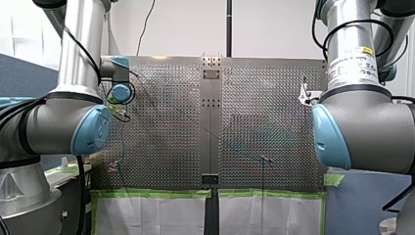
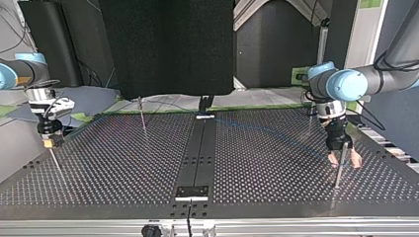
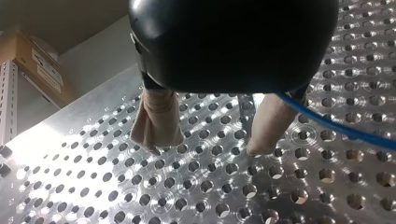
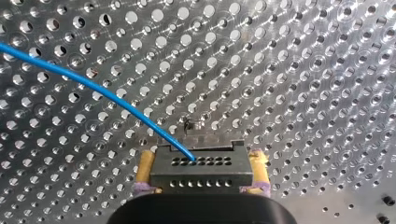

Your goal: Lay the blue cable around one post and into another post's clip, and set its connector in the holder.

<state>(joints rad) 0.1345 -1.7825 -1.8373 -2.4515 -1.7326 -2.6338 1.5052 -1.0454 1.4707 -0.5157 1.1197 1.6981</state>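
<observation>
Found right gripper [image 4: 201, 161] shut tight on the black connector [image 4: 201, 173], yellow pads against its two sides, low over the perforated desk [image 4: 303, 70]. Traced blue cable [image 4: 93, 86] from the connector's face away ahead of the gripper, in no clip yet. Found left gripper [image 3: 207, 147] with beige fingers [image 3: 159, 116] spread wide, holding nothing; noted cable just beside one finger, not between the two. Judged likely failures: loss of the cable outside those open fingers, hence a missed post; twist of the connector in the pads under a taut pull. Saw only in top view, right of frame, a thin post [image 2: 337, 174] seemingly under and between the left fingers. Could not confirm it in left wrist view. Saw no holder for certain anywhere.
</observation>
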